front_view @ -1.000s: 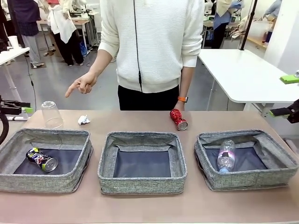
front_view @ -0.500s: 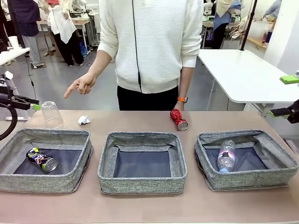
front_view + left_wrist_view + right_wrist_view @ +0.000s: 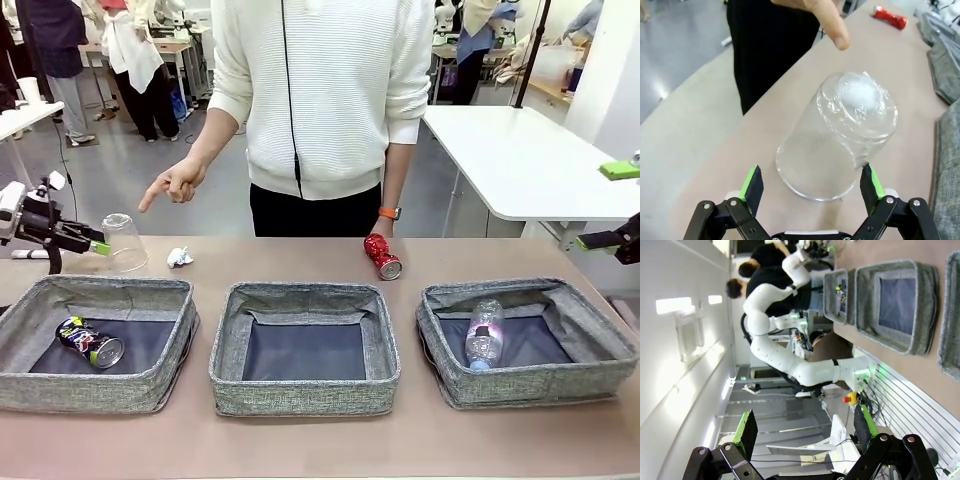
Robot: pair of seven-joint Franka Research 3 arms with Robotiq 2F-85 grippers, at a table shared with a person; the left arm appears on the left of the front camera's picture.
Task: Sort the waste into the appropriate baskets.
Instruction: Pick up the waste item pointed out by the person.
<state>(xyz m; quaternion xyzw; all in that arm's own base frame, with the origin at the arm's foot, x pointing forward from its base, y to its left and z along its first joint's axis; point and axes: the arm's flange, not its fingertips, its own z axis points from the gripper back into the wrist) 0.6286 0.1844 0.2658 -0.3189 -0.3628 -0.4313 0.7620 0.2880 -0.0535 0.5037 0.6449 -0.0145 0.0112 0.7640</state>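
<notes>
A clear plastic cup point(image 3: 125, 250) stands upside down at the table's far left. My left gripper point(image 3: 98, 246) is level with it and open, and in the left wrist view the cup point(image 3: 835, 135) has its rim between the green pads point(image 3: 753, 181) of my left gripper point(image 3: 811, 182). The crumpled paper ball point(image 3: 180, 258) lies just right of the cup. A crushed red can point(image 3: 382, 256) lies behind the middle basket point(image 3: 305, 398). The black printed can point(image 3: 90, 342) is in the left basket point(image 3: 100, 290), the bottle point(image 3: 484, 333) in the right basket point(image 3: 530, 385). My right gripper point(image 3: 590, 243) hangs open off the right edge.
A person in a white sweater stands at the far side, one hand point(image 3: 172, 184) pointing down toward the cup and paper ball; the fingertip point(image 3: 832, 25) hovers above the cup. A white table point(image 3: 520, 160) stands behind on the right. The right wrist view looks sideways past my right gripper point(image 3: 802, 427) at the baskets point(image 3: 895, 300).
My left gripper has come in from the left edge to the cup, which now sits slightly farther right. The right arm and the person's hand have stayed put.
</notes>
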